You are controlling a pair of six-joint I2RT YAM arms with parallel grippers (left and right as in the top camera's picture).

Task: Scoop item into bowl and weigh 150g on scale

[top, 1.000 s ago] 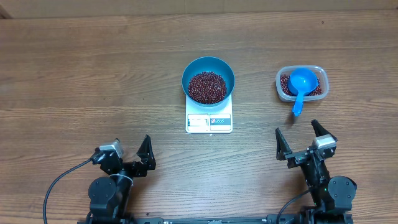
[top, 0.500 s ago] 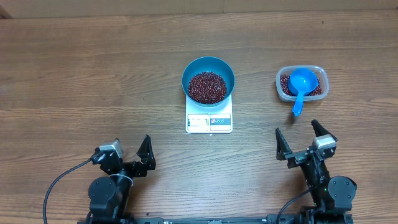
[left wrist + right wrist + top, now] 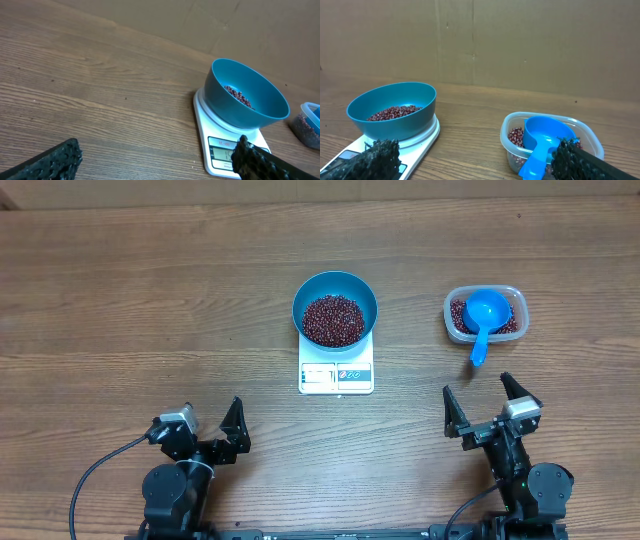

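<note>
The blue bowl [image 3: 335,292] stands on the white scale [image 3: 336,376] at the table's middle, holding a heap of red-brown beans [image 3: 333,320]. In the left wrist view the bowl [image 3: 250,107] and scale [image 3: 217,152] lie ahead to the right. My left gripper [image 3: 200,430] sits open near the front left edge, nothing between its fingers [image 3: 60,157]. My right gripper [image 3: 483,402] is open at the front right, just short of the scoop handle. From the right wrist, the bowl [image 3: 395,122] is on the left and more beans [image 3: 516,136] lie in the tub.
A clear plastic tub [image 3: 511,298] at the back right holds beans and a small blue scoop [image 3: 484,315], its handle hanging over the near rim toward my right gripper. A cardboard wall [image 3: 520,40] backs the table.
</note>
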